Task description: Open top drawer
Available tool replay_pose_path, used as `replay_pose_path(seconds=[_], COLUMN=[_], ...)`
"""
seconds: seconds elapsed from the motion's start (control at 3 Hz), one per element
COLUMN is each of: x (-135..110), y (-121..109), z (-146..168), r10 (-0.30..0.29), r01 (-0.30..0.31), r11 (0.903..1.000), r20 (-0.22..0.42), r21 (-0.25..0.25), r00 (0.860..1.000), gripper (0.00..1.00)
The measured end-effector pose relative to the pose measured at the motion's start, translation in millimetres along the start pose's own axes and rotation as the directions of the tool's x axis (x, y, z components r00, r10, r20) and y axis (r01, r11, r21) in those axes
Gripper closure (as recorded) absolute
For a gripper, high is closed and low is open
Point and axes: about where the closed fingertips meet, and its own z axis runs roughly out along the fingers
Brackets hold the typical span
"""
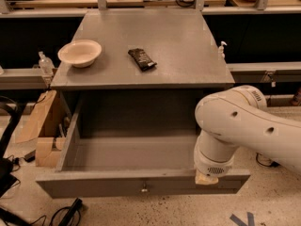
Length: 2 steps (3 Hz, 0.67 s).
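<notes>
Although the top drawer [94, 188] stands drawn far out of the grey bench [188, 41], with its deep box open to the camera and its flat front panel nearest the viewer, the gripper [207, 178] sits at the right part of that panel's top edge, under the bulky white wrist of the arm [244, 121]. Only a tan tip shows below the wrist, at the rim. Whether the gripper is spread or closed on the edge cannot be told.

The drawer looks rigid, with stiff grey walls and a broad front, and it is wide and deep enough that it probably carries some weight and runs on slides rather than moving freely. It appears neither soft nor fragile. The small round metal knob [144, 188] at the middle of the front is the centred place to take hold, but it looks smooth and slight, so a pinch there could slip. The panel's top edge gives a longer, flatter purchase, though a pull from the right end may twist a drawer this wide on its slides.

On the bench top a pale bowl [79, 52] and a dark snack bar [142, 59] lie well apart from the drawer — a hard jolt at the end of travel could shift them.
</notes>
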Motion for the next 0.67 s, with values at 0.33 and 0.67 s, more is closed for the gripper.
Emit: replay_pose_path(seconds=[0.33, 0.67], x=[0.0, 0.3], y=[0.0, 0.6], z=[0.0, 0.0], r10=[0.000, 0.000], r01=[0.000, 0.000], r11=[1.0000, 1.0000], r20=[0.000, -0.001], r21=[0.000, 0.000], r00=[1.000, 1.000], gripper=[1.00, 0.83])
